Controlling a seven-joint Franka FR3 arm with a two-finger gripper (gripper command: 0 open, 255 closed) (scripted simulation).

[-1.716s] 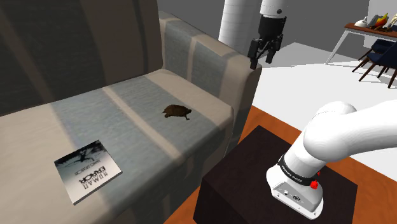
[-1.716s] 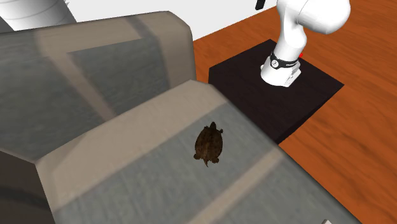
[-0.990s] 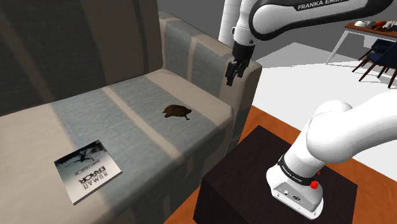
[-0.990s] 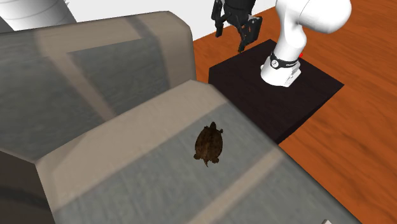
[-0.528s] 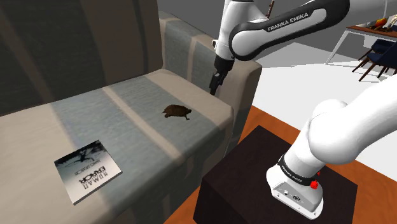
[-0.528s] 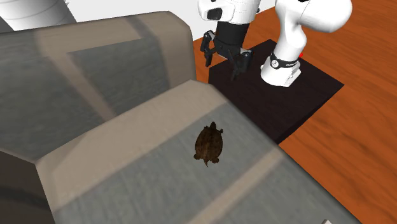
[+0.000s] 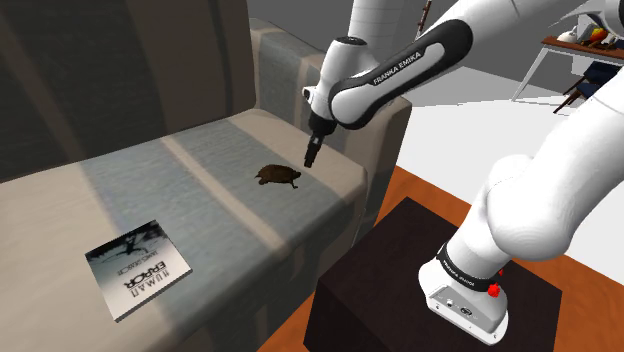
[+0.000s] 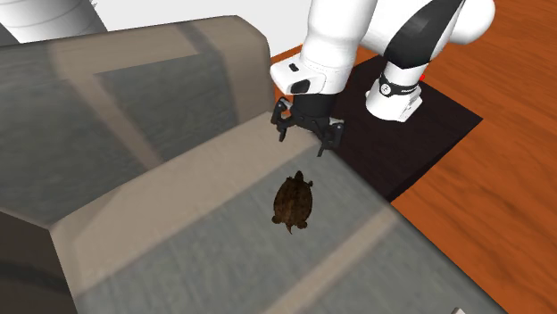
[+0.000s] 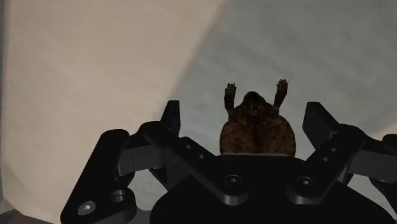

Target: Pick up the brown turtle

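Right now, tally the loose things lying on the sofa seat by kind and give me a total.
turtle: 1
book: 1
Total: 2

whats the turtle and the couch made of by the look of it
Turtle: mottled brown and matte, with a rough-looking shell and clawed legs. It could be a rubber or resin figure, but the material is not plain. Couch: grey and beige panels, matte and soft-looking, probably fabric upholstery, though no weave shows.
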